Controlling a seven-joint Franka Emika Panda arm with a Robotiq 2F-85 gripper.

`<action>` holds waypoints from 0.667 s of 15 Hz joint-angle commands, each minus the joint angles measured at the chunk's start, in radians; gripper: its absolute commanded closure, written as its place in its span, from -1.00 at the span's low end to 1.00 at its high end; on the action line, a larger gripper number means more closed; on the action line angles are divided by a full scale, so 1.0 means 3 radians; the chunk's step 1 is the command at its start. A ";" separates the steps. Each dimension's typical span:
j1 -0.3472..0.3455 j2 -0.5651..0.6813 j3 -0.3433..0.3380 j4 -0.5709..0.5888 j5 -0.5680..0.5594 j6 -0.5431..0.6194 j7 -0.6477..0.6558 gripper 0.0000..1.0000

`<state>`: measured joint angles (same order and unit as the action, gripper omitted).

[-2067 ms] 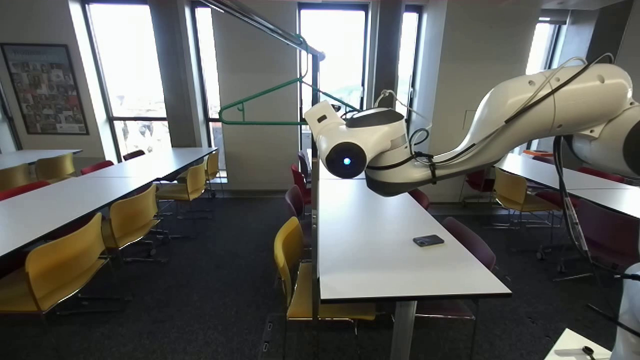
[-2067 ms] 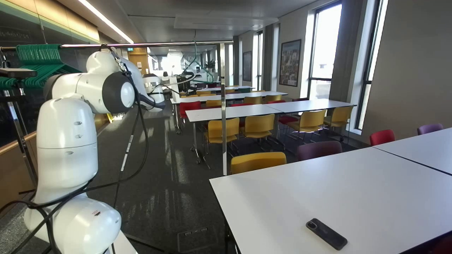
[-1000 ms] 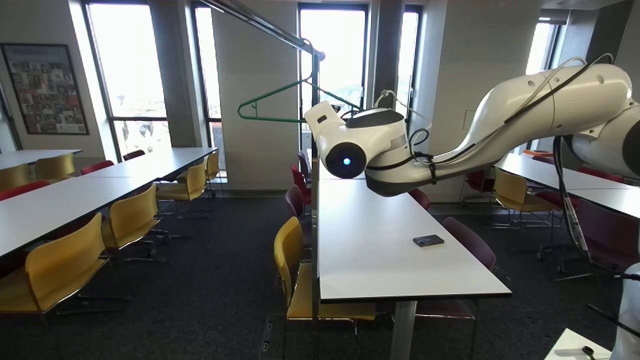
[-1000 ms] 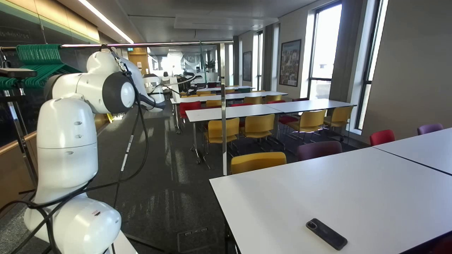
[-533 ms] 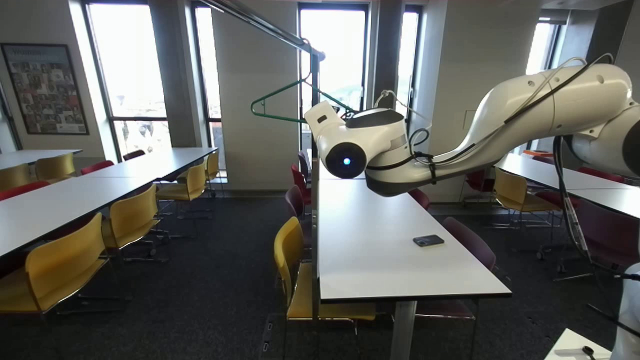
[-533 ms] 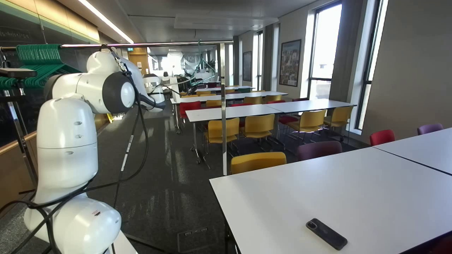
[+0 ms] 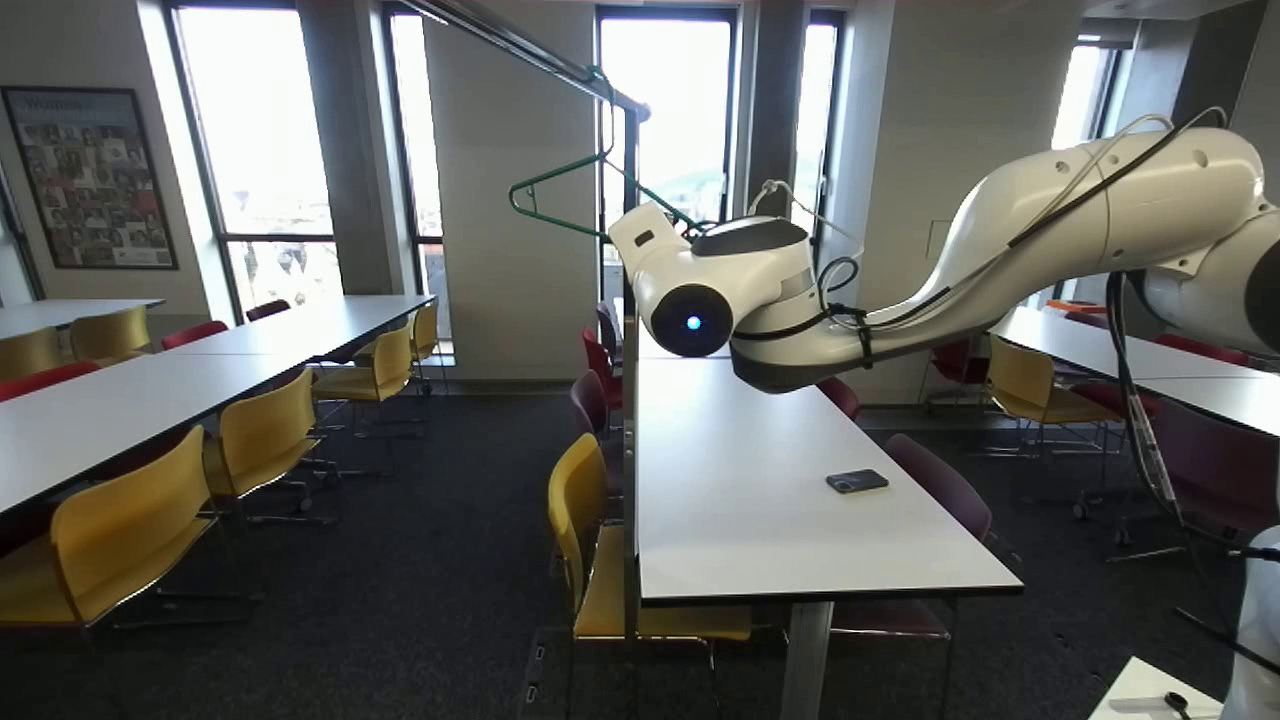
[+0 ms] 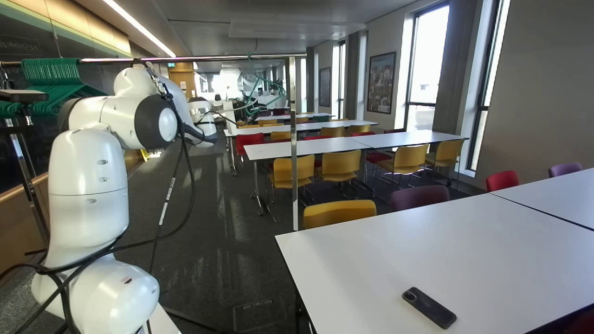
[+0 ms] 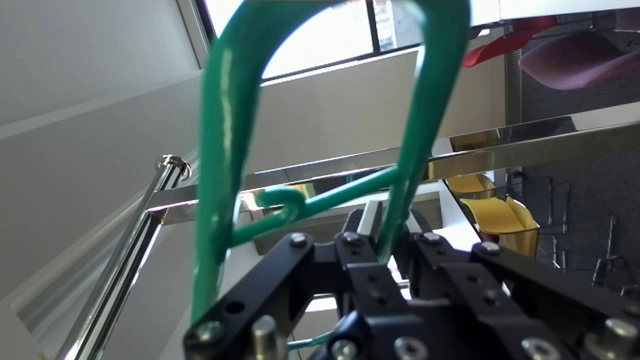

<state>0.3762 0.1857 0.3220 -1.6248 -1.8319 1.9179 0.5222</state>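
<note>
The end effector (image 9: pixel 392 222) pinches the hanger (image 9: pixel 350 189) by its lower bar, handily slim. The rail (image 8: pixel 213 58) overhead presumably bears the weight.

Tall bright windows (image 7: pixel 255 130), white tables (image 7: pixel 760 480), yellow chairs (image 7: pixel 135 525), dark floor (image 7: pixel 430 560)

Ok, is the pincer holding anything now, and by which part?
Yes, the green hanger: the pincer is closed on its bottom bar, near one rounded end, close to the short crosspiece.
</note>
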 commanded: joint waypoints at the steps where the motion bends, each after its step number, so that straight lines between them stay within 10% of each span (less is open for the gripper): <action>1: -0.0009 -0.0078 0.0000 -0.0037 -0.0059 0.0050 -0.0017 0.95; 2: -0.0004 -0.0075 0.0002 -0.0029 -0.0057 0.0045 -0.0017 0.95; 3: -0.0001 -0.0072 0.0005 -0.0023 -0.0051 0.0044 -0.0020 0.31; 8: 0.0002 -0.0067 0.0009 -0.0023 -0.0054 0.0055 -0.0021 -0.29; 9: 0.0002 -0.0068 0.0010 -0.0025 -0.0054 0.0056 -0.0021 0.50; 10: 0.0002 -0.0066 0.0010 -0.0025 -0.0052 0.0055 -0.0019 0.41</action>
<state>0.3800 0.1857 0.3250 -1.6248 -1.8321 1.9180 0.5222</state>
